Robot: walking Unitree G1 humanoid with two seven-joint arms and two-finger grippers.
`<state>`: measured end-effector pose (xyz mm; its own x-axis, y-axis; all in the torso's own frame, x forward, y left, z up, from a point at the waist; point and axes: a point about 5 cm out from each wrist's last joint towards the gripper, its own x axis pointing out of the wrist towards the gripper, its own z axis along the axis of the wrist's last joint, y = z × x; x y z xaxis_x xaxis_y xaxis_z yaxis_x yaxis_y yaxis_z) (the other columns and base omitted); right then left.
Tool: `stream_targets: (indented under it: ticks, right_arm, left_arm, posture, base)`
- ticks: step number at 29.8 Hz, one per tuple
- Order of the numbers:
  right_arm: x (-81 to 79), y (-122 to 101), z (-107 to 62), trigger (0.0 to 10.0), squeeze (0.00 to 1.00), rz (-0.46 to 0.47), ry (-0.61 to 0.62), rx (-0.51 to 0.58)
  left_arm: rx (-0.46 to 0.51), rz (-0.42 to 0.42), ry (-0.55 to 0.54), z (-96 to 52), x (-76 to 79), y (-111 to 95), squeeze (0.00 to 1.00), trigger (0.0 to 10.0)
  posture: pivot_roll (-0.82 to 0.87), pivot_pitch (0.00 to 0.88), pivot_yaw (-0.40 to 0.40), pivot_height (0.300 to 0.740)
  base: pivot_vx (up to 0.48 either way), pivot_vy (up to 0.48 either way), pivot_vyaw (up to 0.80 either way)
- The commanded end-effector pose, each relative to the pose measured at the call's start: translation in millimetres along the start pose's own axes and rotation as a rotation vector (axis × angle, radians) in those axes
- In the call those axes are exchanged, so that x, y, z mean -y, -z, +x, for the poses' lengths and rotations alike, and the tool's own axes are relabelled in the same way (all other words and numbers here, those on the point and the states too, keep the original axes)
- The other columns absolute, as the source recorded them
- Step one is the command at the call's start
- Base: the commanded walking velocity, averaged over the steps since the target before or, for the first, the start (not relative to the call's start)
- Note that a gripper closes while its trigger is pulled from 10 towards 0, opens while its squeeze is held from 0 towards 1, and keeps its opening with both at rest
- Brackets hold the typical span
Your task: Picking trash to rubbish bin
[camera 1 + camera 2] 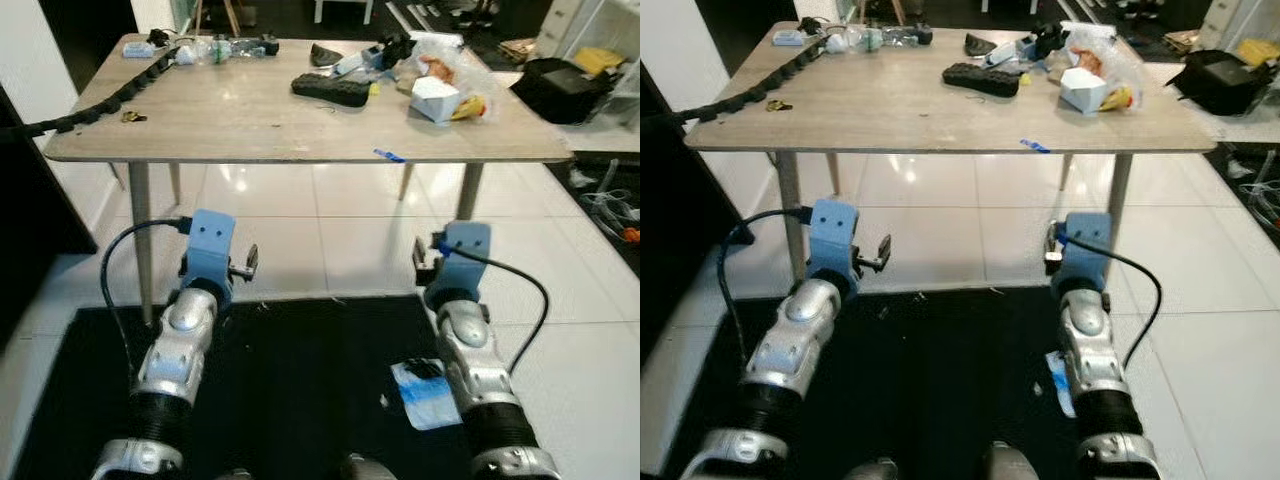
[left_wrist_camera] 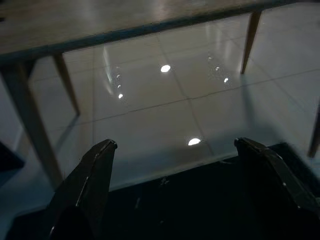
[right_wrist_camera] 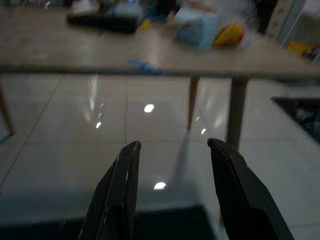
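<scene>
A wooden table (image 1: pixel 250 130) stands before me with litter on it: a white carton (image 1: pixel 435 98) in a clear plastic bag (image 1: pixel 455 62), a plastic bottle (image 1: pixel 215 48), a flat black object (image 1: pixel 330 88) and a blue scrap (image 1: pixel 390 155) at the near edge. A blue and white wrapper (image 1: pixel 425 393) lies on the black mat beside my right arm (image 1: pixel 462 255). Both arms are held low in front of the table, a little above the height of its top. My left gripper (image 2: pixel 176 144) is open over the mat's edge. My right gripper (image 3: pixel 174 144) is open too, pointing toward the table.
A black cable chain (image 1: pixel 110 100) runs along the table's left side. A black bag (image 1: pixel 560 88) sits on a surface at the right. The black mat (image 1: pixel 300 390) covers the floor under my arms, with glossy white tiles (image 1: pixel 330 230) beyond it and table legs (image 1: pixel 140 230) ahead.
</scene>
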<state>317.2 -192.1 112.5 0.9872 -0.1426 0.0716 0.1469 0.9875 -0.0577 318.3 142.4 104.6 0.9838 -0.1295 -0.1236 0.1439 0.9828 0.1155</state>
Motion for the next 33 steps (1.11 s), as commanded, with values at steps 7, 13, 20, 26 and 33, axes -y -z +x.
stream_targets:
  ticks: [7,13,20,26,33]
  right_arm:
    - [5.7,-27,9.3,10.0,0.00,0.009,0.025,0.111]
    - [8.0,-31,10.1,10.0,0.00,0.008,0.040,0.130]
    - [9.5,-33,10.3,10.0,0.00,0.008,0.052,0.138]
    - [9.6,-32,10.2,10.0,0.00,0.006,0.050,0.129]
    - [6.6,-31,10.5,10.0,0.00,0.005,0.038,0.118]
  left_arm:
    - [0.029,0.003,0.009,1.8,0.4,-11,0.00,10.0]
    - [0.051,0.001,0.015,2.2,3.1,-18,0.00,10.0]
    - [0.077,0.006,0.029,3.8,6.4,-27,0.00,10.0]
    - [0.092,0.006,0.034,5.7,7.3,-33,0.00,10.0]
    - [0.103,0.004,0.034,7.5,7.5,-37,0.00,10.0]
  posture:
    - [-0.06,0.017,-0.030,0.740]
    - [-0.06,0.020,-0.029,0.740]
    - [-0.06,0.019,-0.020,0.740]
    - [-0.06,0.017,-0.018,0.740]
    - [-0.06,0.016,-0.021,0.740]
  base:
    - [0.295,0.000,0.00]
    - [0.292,0.000,0.00]
    - [0.286,0.000,0.00]
    - [0.286,0.000,0.00]
    - [0.287,0.000,0.00]
